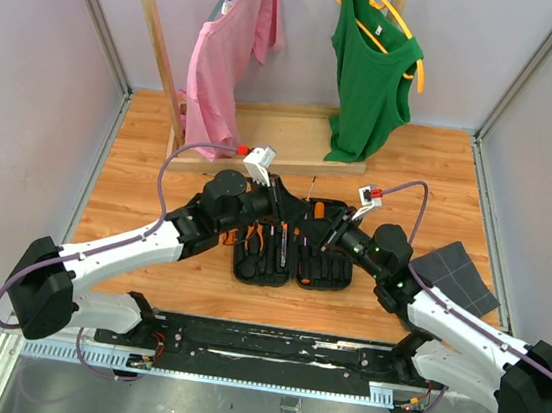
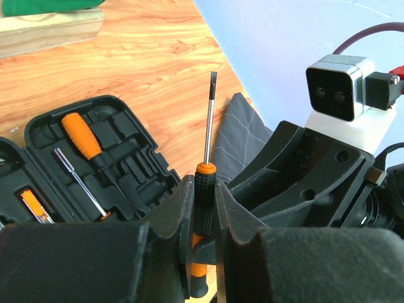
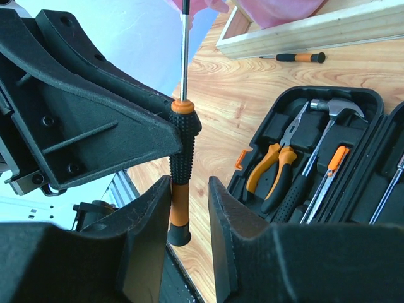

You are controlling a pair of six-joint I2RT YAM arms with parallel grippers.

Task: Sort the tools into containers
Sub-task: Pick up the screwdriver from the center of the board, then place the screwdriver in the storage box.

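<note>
Left gripper clamped on screwdriver, mid-air above case. Right gripper jaws apart, flanking its handle. Hammer, pliers already slotted. Second screwdriver loose on bench, 12 o'clock of case.

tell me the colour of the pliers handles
The pliers handles are orange, best seen in right wrist view.

Bright even light; soft shadows; wrist-view foregrounds slightly blurred.

both arms reach over the open tool case.
</note>
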